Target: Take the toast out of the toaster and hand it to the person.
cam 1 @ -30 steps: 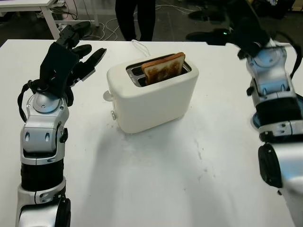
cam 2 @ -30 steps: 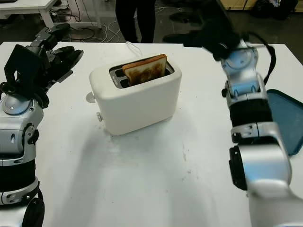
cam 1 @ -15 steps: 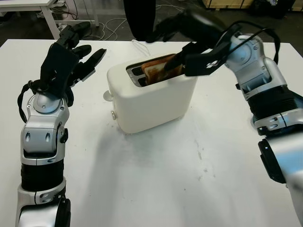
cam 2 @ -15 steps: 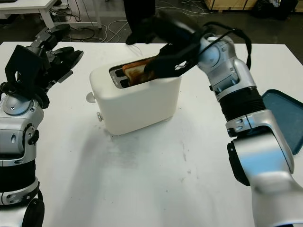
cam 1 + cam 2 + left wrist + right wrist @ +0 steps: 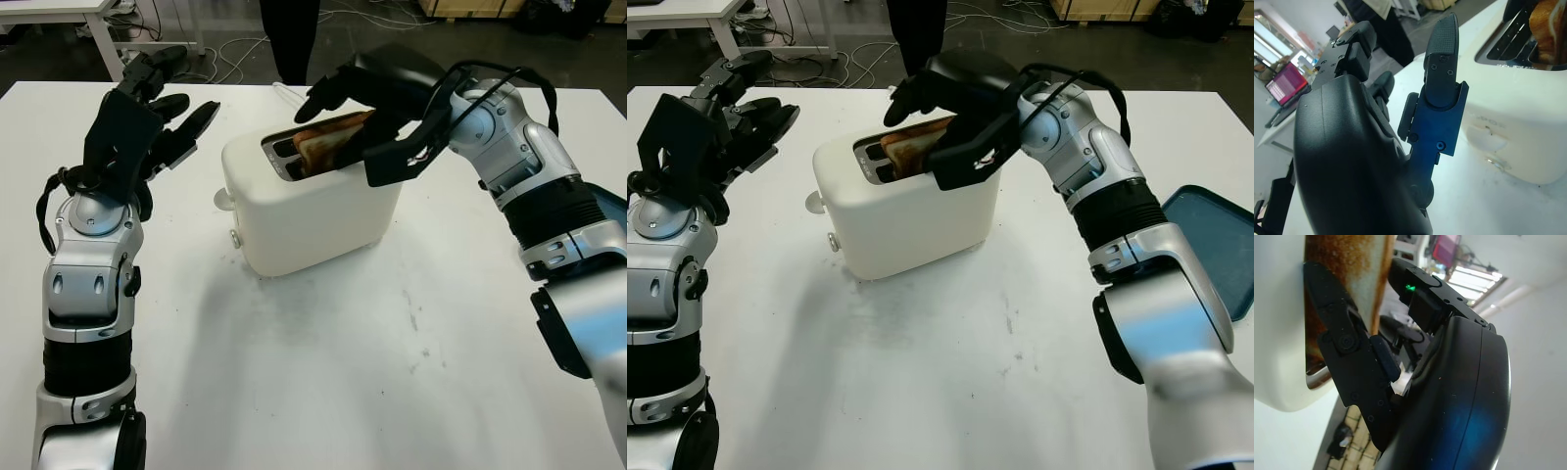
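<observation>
A cream toaster point(image 5: 313, 211) stands mid-table with a browned slice of toast point(image 5: 328, 142) poking out of its front slot. My right hand point(image 5: 362, 127) reaches in over the toaster's top from the right, open. Its upper fingers point(image 5: 328, 90) arch over and behind the toast, and the thumb reaches in front of the toast's near face. In the right wrist view a finger point(image 5: 1347, 347) lies close along the toast point(image 5: 1347, 254); I cannot tell whether it touches. My left hand point(image 5: 137, 127) is raised, open, left of the toaster, apart from it.
A person's dark legs point(image 5: 289, 34) stand beyond the table's far edge, behind the toaster. A blue tray point(image 5: 1215, 250) lies at the right edge. The toaster's white cord point(image 5: 289, 95) trails toward the back. Bare white table spreads in front.
My right arm swung in from the far right a second ago and its hand now straddles the toast. The toast stays in the slot. The left hand has not moved.
</observation>
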